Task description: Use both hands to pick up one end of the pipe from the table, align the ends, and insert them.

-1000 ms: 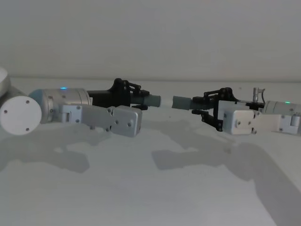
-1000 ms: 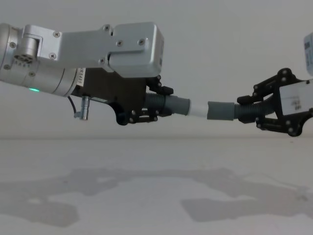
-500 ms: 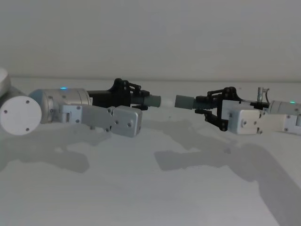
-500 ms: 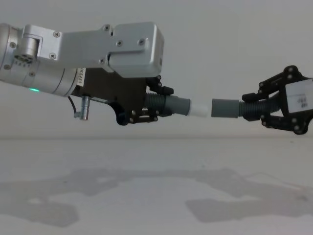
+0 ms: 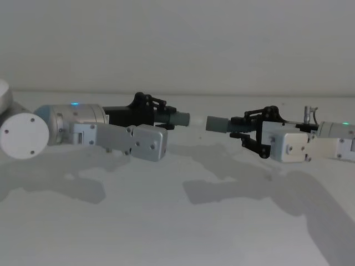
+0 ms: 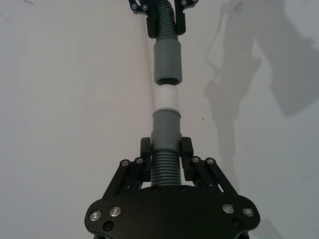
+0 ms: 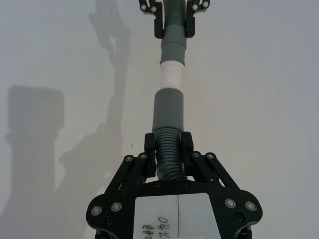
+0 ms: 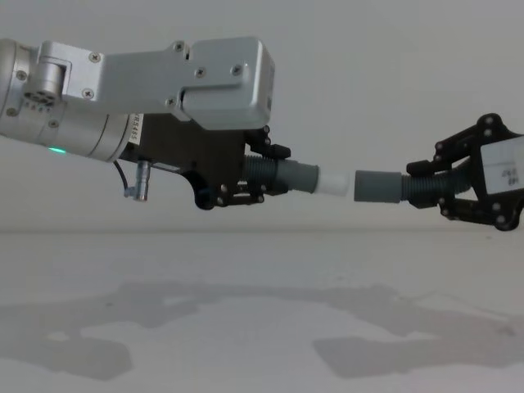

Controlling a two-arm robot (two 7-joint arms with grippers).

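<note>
Both hose pieces were held in the air above the white desk [image 8: 246, 327], end to end. The left end effector [image 8: 250, 176] was clamped on the ribbed body of the hose piece with the white tip [image 8: 332, 182], its grey cuff [image 8: 300, 178] projecting toward the other arm. The right end effector [image 8: 446, 187] was clamped on the ribbing of the second hose piece [image 8: 422, 188], whose open cuff [image 8: 377, 186] faced the tip.

Over the last second the right arm had drawn back: the open cuff, earlier touching or nearly over the white tip, now stood just apart from it, with a small gap between them. The left arm had not moved.

The insertion was therefore not made. In the left wrist view the tip [image 6: 166, 98] and open cuff [image 6: 167, 63] looked roughly coaxial, so the retreat was probably a re-alignment before another push.
</note>
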